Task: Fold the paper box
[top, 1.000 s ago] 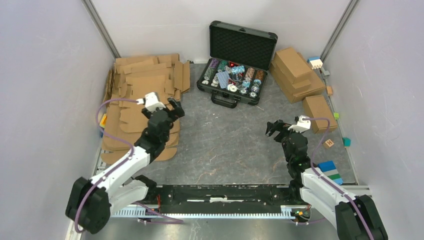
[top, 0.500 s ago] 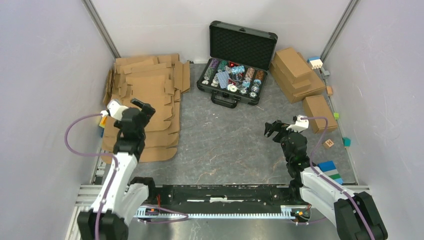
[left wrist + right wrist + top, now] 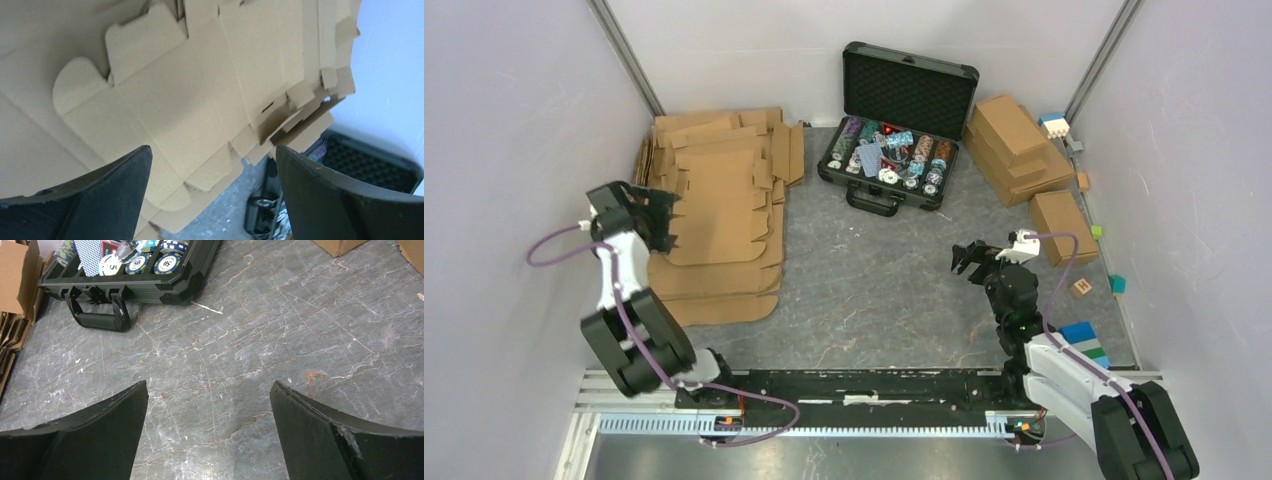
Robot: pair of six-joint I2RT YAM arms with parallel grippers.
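Note:
The paper box is a flat, unfolded brown cardboard sheet lying on top of a stack of like sheets at the back left. My left gripper hovers at the stack's left edge, open and holding nothing. In the left wrist view the top sheet with its rounded tabs fills the frame beyond the left gripper, whose fingers stand wide apart. My right gripper is open over bare grey table right of centre. Only marbled tabletop shows between the spread fingers of the right gripper in the right wrist view.
An open black case of chips stands at the back centre, its handle toward me. Folded cardboard boxes pile at the back right, with a smaller one nearer. Coloured blocks lie along the right wall.
My left arm has swung left, from above the stack's near part to its left edge, with the gripper still open. The right arm has barely moved.

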